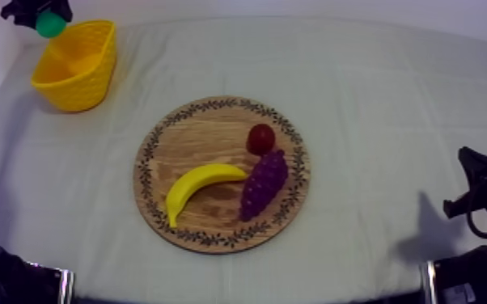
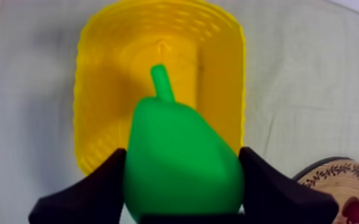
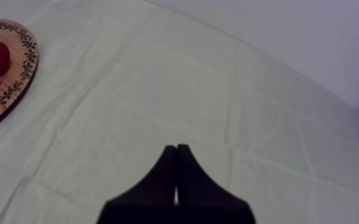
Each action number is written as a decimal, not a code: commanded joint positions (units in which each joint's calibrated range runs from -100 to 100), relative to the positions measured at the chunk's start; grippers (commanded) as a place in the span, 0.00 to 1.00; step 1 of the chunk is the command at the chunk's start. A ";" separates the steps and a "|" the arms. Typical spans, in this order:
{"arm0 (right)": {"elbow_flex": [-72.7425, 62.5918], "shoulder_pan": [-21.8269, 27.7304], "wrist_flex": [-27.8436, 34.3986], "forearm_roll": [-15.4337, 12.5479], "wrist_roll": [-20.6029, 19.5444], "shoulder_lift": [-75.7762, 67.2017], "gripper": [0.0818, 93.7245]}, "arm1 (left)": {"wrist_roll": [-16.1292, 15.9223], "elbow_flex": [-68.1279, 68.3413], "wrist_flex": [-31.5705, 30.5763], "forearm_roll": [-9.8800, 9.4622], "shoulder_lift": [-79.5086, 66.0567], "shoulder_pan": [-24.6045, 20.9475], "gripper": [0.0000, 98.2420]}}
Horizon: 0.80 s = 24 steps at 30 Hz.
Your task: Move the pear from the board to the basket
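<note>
Overhead, the left gripper [image 1: 36, 14] hangs at the far left corner of the table [image 1: 376, 89], clenched on the green pear [image 1: 50, 24], which sits in the air at the far rim of the yellow basket [image 1: 81, 73]. In the left wrist view the pear [image 2: 182, 161] is clamped on both flanks by the black fingers [image 2: 98, 184], its stem pointing toward the open mouth of the basket [image 2: 220, 65] directly beyond it. The wooden board [image 1: 174, 154], mid-table and well apart from the basket, carries only the banana [image 1: 198, 184], the bunch of grapes [image 1: 263, 184] and the small red fruit [image 1: 260, 139]. The right gripper [image 3: 176, 156] is pressed shut on nothing, idle over bare cloth at the table's right edge. The step in hand appears to be the placing: pick-up and carry look complete, release is not yet made. The next move probably calls for centring the pear over the opening, a short descent, then parting the fingers so that it falls inside instead of striking the rim.
</note>
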 commanded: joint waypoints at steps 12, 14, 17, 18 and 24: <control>-0.02 -0.02 0.02 -0.02 -0.02 -0.03 0.00 | 0.15 -1.23 -3.53 -0.22 8.46 -0.25 0.53; -0.02 -0.02 0.02 -0.02 -0.02 -0.03 0.00 | 0.17 -2.26 -3.64 -0.24 9.81 -0.30 0.53; -0.02 -0.02 0.02 -0.02 -0.02 -0.03 0.00 | 0.14 -4.03 -3.70 -0.20 11.83 -0.29 0.53; -0.02 -0.02 0.02 -0.02 -0.02 -0.03 0.00 | 0.14 -4.62 -3.71 -0.19 12.53 -0.29 0.53; -0.02 -0.02 0.02 -0.02 -0.02 -0.03 0.00 | 0.05 -7.85 -3.74 0.67 17.04 -0.40 0.56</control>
